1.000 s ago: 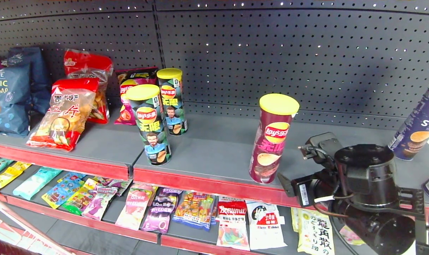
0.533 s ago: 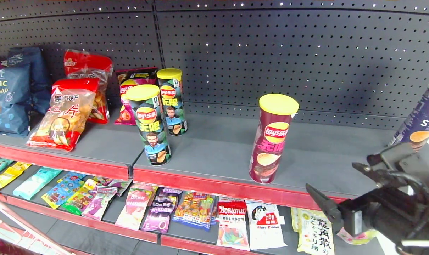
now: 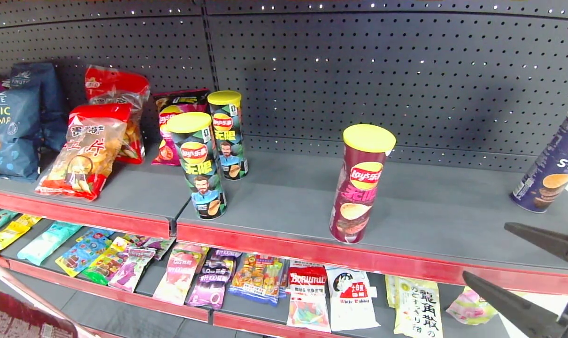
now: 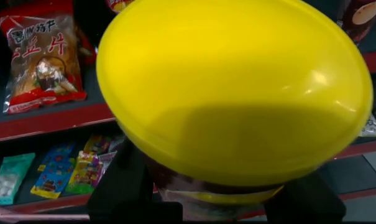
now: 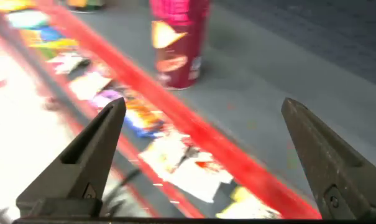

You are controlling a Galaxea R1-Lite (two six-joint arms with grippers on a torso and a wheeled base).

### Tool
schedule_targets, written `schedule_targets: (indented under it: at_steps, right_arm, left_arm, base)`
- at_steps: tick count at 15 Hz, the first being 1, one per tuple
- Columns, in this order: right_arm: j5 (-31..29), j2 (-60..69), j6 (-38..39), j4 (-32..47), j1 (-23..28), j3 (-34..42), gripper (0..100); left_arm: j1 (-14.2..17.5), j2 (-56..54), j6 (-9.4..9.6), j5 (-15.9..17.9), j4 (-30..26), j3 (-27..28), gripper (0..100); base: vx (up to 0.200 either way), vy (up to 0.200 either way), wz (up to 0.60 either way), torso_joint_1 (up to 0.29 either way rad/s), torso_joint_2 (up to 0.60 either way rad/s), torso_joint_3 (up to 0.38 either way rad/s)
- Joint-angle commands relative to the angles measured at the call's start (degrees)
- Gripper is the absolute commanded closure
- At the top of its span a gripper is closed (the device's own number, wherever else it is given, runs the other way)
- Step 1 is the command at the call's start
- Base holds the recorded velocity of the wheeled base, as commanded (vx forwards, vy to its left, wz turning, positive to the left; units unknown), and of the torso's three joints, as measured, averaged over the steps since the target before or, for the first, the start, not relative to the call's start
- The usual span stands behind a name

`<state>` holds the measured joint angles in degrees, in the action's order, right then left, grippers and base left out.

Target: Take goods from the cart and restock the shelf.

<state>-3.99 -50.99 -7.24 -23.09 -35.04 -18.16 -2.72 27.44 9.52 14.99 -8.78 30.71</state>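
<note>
A maroon chip can [image 3: 361, 183] with a yellow lid stands upright near the front edge of the grey shelf [image 3: 288, 197]. My right gripper [image 3: 484, 249] is open and holds nothing, low and to the right of that can, in front of the shelf's red edge. The right wrist view shows the same gripper [image 5: 203, 106] with its fingers [image 5: 82, 168] spread wide and the maroon can [image 5: 178, 43] beyond them. My left gripper [image 4: 215, 193] is shut on another can, whose yellow lid [image 4: 237, 87] faces the left wrist camera.
Two green-and-black cans [image 3: 197, 164] [image 3: 227, 134] stand left of centre, with snack bags [image 3: 84, 150] further left. A blue can [image 3: 549, 164] stands at the far right. Small packets [image 3: 260, 277] line the lower shelf. The cart's corner [image 3: 11, 310] is at lower left.
My right arm has drawn back from the shelf, up and to the right, leaving the maroon can standing. The cart's corner at lower left shows more red.
</note>
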Motion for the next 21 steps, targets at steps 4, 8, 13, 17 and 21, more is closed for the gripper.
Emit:
schedule_targets:
  at_steps: [4,8,13,17,21]
  right_arm:
    - [10.58,15.31,0.03,30.82,29.67,-7.41,0]
    - [4.60,26.30,0.47,40.84,36.97,-6.53,0]
    - [1.96,46.60,0.30,31.97,37.85,9.11,0]
    - [2.40,47.74,1.09,19.49,35.83,17.99,0]
    - [0.82,50.99,2.41,19.92,34.77,17.90,0]
  left_arm:
    - [-0.01,6.40,-0.03,3.99,3.77,0.93,100]
    - [-0.01,7.98,-0.03,5.31,4.38,1.11,100]
    - [-0.01,12.99,0.15,9.79,8.69,1.28,100]
    - [-0.01,13.87,0.06,11.11,9.13,1.20,100]
    - [-0.18,13.16,-1.52,11.81,10.89,0.76,100]
  base:
    - [0.000,0.000,0.00,0.000,0.00,0.000]
    - [0.000,0.000,0.00,0.000,0.00,0.000]
    - [0.000,0.000,0.00,0.000,0.00,0.000]
    - [0.000,0.000,0.00,0.000,0.00,0.000]
    - [0.000,0.000,0.00,0.000,0.00,0.000]
